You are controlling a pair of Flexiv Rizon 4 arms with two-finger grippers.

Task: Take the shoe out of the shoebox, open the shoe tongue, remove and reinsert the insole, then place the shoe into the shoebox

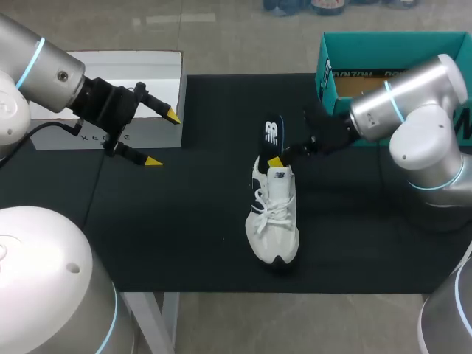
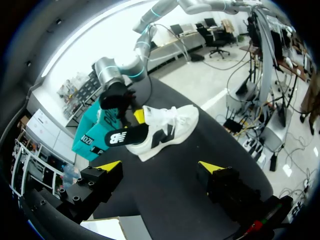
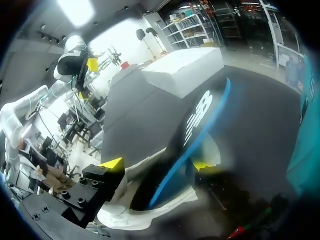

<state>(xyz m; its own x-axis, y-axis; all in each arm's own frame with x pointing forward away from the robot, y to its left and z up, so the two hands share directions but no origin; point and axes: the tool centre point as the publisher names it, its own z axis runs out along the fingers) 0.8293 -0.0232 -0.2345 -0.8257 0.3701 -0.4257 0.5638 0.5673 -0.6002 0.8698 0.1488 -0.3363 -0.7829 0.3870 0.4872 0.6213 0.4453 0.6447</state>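
Note:
A white shoe [image 1: 274, 217] lies on the black mat [image 1: 184, 243], toe toward the table's front edge. Its dark insole [image 1: 273, 134] sticks out of the heel opening, pointing away over the mat. My right gripper [image 1: 284, 156] is at the heel with its fingers apart. In the right wrist view the insole [image 3: 200, 120] runs up between the two yellow tips of that gripper [image 3: 157, 165], above the shoe's collar [image 3: 145, 210]; I see no squeeze on it. My left gripper [image 1: 164, 139] hangs wide open over the mat's back left, empty, facing the shoe [image 2: 170, 130] and insole [image 2: 125, 136].
The teal shoebox [image 1: 369, 51] stands open at the back right, behind my right arm. A white box [image 1: 125, 74] sits at the back left under my left arm. Bare mat lies left of the shoe and in front of it.

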